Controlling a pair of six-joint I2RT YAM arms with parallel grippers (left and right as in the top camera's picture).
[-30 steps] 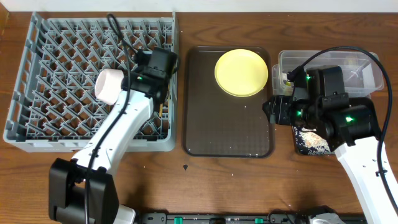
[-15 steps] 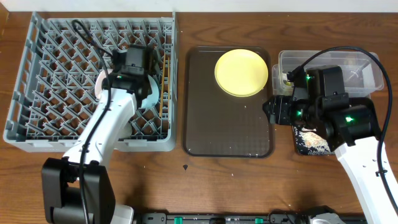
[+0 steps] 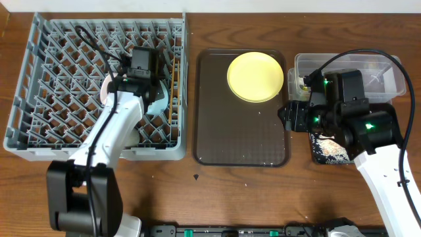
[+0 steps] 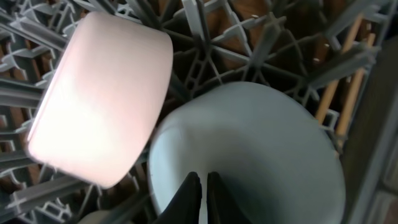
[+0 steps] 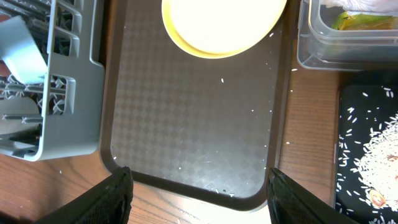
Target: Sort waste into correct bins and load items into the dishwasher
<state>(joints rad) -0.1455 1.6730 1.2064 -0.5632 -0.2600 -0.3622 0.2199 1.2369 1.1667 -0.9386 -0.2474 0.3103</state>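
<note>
While left gripper hangs pinched over light-blue bowl | chopsticks beside | right gripper wide

1. Setting: a robotics lab bench staged as a dish-clearing station.
2. Evidence, machinery: left robot arm and right robot arm, both white-shelled with black joints, trail loose black cables. Green indicator lights glow on them.
3. Evidence, props: one brown wooden surface carries a large square grey plastic dish rack, a brown rectangular plastic serving tray, a clear rectangular plastic tub and a shallow black rectangular tray.
4. Props lie side by side in a row across the surface.
</note>
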